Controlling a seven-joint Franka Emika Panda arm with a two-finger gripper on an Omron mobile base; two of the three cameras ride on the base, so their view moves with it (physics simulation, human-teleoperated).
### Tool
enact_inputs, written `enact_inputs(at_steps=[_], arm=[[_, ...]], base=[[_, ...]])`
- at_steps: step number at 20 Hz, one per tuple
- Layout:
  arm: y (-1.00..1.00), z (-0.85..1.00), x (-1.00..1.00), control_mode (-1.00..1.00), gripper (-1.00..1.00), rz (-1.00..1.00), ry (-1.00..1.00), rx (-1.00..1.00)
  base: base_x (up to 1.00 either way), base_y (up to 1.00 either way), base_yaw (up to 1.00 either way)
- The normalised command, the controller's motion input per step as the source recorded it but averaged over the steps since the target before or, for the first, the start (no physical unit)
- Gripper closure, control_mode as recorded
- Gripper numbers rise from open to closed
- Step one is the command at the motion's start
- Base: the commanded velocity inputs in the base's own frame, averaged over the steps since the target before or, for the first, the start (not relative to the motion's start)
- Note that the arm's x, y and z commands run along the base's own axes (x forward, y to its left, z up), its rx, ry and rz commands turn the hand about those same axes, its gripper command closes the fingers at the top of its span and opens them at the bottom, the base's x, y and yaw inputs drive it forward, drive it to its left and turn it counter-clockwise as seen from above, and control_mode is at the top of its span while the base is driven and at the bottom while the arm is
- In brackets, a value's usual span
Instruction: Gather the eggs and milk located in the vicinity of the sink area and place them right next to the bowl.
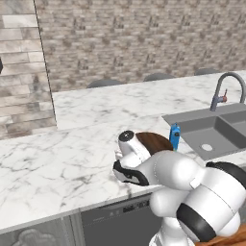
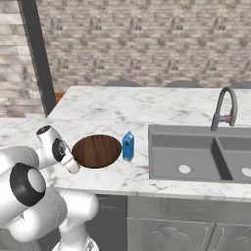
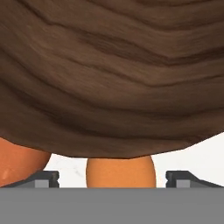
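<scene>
The dark-brown wooden bowl [image 3: 112, 78] looms close in the hand view, its grained outer wall across the upper part. Low against it on the white counter lie two orange-brown eggs. One egg [image 3: 120, 173] rests between the fingertips of my gripper [image 3: 116, 179], which is open, with a gap on each side of the egg. The other egg [image 3: 17, 162] lies at the left, beside the left fingertip [image 3: 41, 178]. From the right base view my hand [image 2: 72, 165] is down at the left rim of the bowl [image 2: 96, 151]. The blue milk carton [image 2: 128, 146] stands upright between bowl and sink.
The grey double-basin sink [image 2: 196, 157] with its curved faucet [image 2: 225, 108] lies right of the carton. In the left base view the bowl [image 1: 156, 141] and carton [image 1: 174, 136] peek out behind my arm, left of the sink [image 1: 211, 132]. A brick wall stands behind the counter.
</scene>
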Motion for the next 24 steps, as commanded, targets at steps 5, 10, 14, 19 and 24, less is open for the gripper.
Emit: enact_inputs(at_steps=[5,10,14,19,24], arm=[[0.00,0.42,-0.19,-1.00,-1.00,0.00,0.03,0.00],[0.00,0.64,-0.34,-1.00,-1.00,0.00,0.05,0.00],[0.00,0.80,-0.20,-1.00,-1.00,0.00,0.09,0.00],[0.00,0.80,-0.09,-1.00,-1.00,0.00,0.16,0.00],[-0.18,0.07,0.00,-1.00,-1.00,0.01,0.13,0.01]], base=[[0.00,0.00,0.00],[0.00,0.00,0.00],[0.00,0.00,0.00],[0.00,0.00,0.00],[0.00,0.00,0.00]])
